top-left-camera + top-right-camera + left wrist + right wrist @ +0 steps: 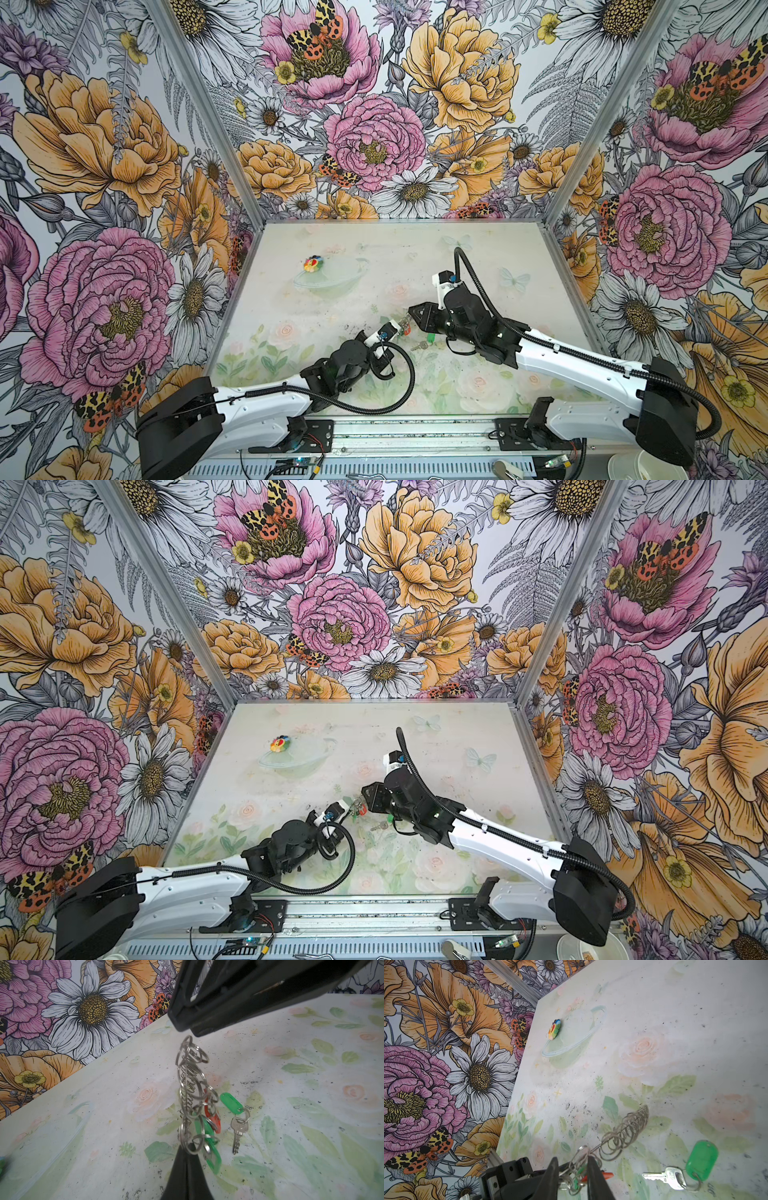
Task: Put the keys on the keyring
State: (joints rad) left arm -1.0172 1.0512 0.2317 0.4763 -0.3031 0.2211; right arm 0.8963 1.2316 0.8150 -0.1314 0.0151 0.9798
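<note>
Top views: the left hand (pixel 395 329) and the right hand (pixel 412 311) meet tip to tip over the middle of the table (pixel 478 249). The keyring (pixel 405 323) is raised between them. One loose key (pixel 420 345) lies just nearer, on the table. A multicoloured toy (pixel 312 263) sits far left.

Left wrist view: the left hand (pixel 188 1154) is pressed together, pinching the keyring (pixel 190 1084) at its lower loops. A second green key (pixel 209 1147) and a red tag (pixel 214 1122) hang from the keyring. The loose key (pixel 239 1128) lies flat beside them.

Right wrist view: the right hand (pixel 573 1162) has its fingers (pixel 553 1176) partly spread, with wire loops of the keyring (pixel 623 1136) between them. They do not yet clamp a loop.
</note>
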